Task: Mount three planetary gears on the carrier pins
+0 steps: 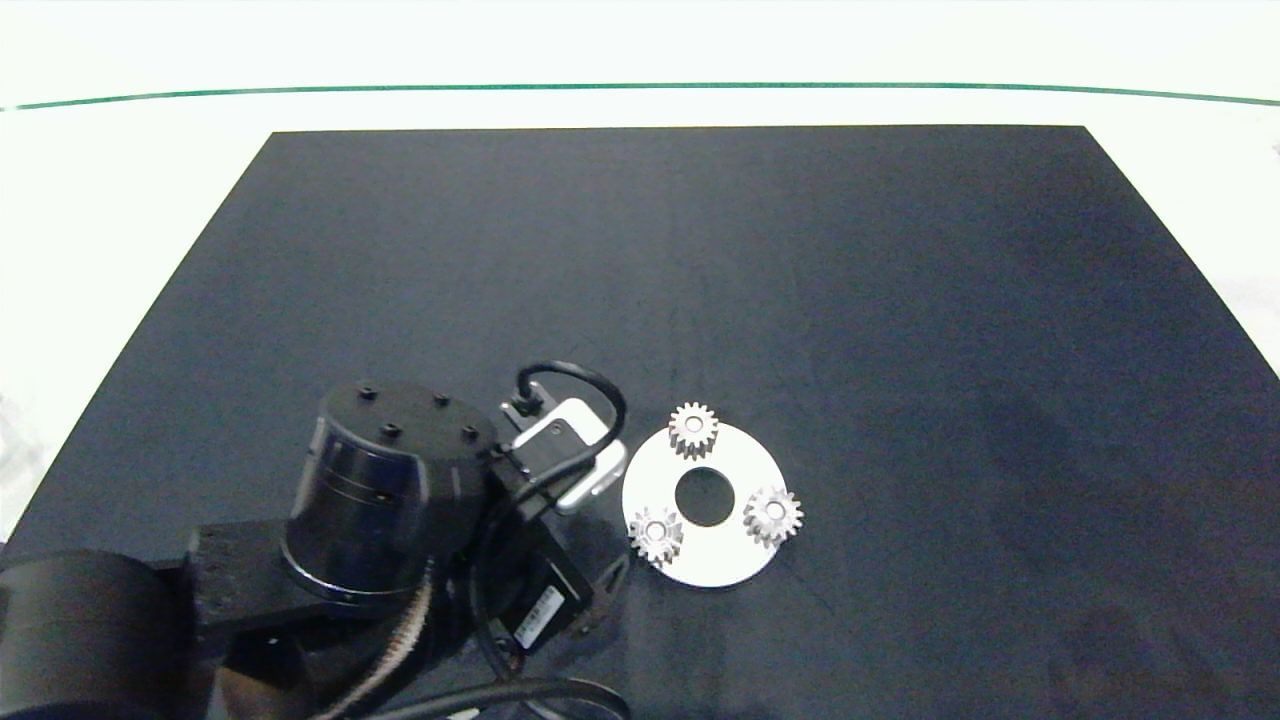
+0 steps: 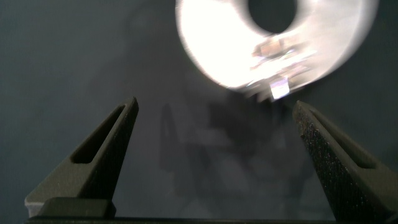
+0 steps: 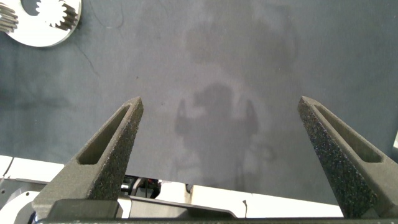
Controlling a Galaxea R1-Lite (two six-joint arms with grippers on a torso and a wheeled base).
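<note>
- Left arm: occupies the lower left of the head view, its wrist housing just beside the white disc. The left gripper has its fingers spread wide with nothing between them, as its wrist view shows; only bare dark mat lies in the gap. Judgement: the spread, empty fingers so close to the disc suit a gripper that has nothing left to carry.
- White disc: lies flat on the mat, lower centre of the head view, with its large round hole at its middle. In the left wrist view it fills the upper right of the frame, overexposed, so detail there cannot be read.
- Planetary gears: three, each lying flat on the disc, arranged in a triangle around the hole: one at the disc's upper edge, one at lower left, one at right. Each gear's bore axis points straight up off the disc; teeth point outward all round, so no long axis applies.
- Carrier pins: a pale spot shows in each gear's centre, consistent with a pin through the bore. Judgement: all three gears appear seated; full depth of seating cannot be confirmed.
- Right gripper: outside the head view. Its wrist view shows fingers wide apart and empty above bare mat, the disc far off at the frame's upper left. Judged parked.
</note>
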